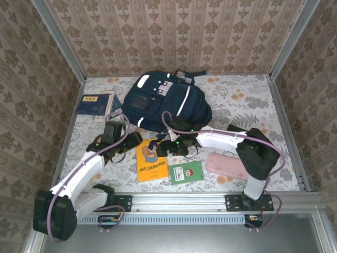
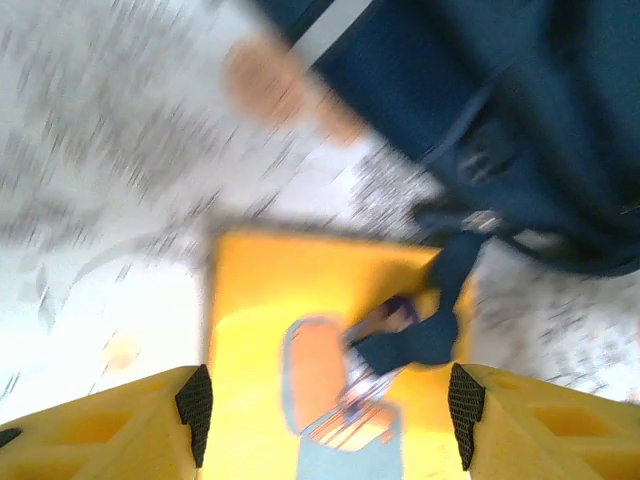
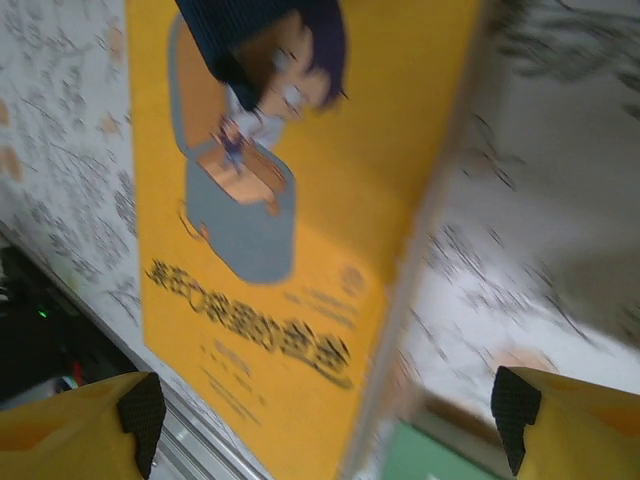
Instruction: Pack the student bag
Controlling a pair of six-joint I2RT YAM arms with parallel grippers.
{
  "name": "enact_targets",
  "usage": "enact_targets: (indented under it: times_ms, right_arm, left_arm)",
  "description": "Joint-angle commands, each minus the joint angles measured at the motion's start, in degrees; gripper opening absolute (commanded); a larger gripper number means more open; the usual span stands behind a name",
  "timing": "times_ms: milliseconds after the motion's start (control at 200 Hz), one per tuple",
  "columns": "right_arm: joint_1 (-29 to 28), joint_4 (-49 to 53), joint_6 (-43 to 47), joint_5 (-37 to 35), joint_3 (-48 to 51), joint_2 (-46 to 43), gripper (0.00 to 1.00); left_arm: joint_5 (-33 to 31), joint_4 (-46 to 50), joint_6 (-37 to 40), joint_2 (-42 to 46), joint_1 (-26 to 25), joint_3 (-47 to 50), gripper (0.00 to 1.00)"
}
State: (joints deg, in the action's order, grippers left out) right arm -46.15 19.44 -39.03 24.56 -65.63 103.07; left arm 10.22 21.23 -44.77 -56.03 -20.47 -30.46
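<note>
Floral tabletop [image 1: 253,100] | student bag [image 1: 166,103] at rear — just beyond left tool [image 2: 330,400], right tool [image 3: 330,410] | both wide, empty

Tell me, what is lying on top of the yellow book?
A dark blue strap from the student bag lies on the yellow book, covering part of its cartoon picture. What's beneath the book is hidden.
</note>
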Motion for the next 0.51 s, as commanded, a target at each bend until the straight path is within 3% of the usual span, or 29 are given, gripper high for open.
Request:
enact_targets:
  times_ms: [0,300,405,500]
  right_arm:
    - [-0.20,-6.27,-5.07,6.70,-2.82,4.30,0.87]
    - [-0.10,-10.41,-9.28,8.75,-3.42,9.44,0.81]
    - [0.09,-13.00,-11.35,10.23,-2.26,9.48,0.74]
    - [0.51,-17.48,-14.65,12.19,-0.49,8.50,0.61]
  left_arm:
    - [0.92,-5.32,-7.19,3.12,0.65,6.27,0.65]
    - [2.45,-16.07,-8.89,-0.10,0.88,15.13,0.63]
    - [6.38,-21.94,-10.48,-4.79,0.86,16.14,0.60]
    - [9.41,-25.17,-11.68,-8.13,0.78,16.14,0.56]
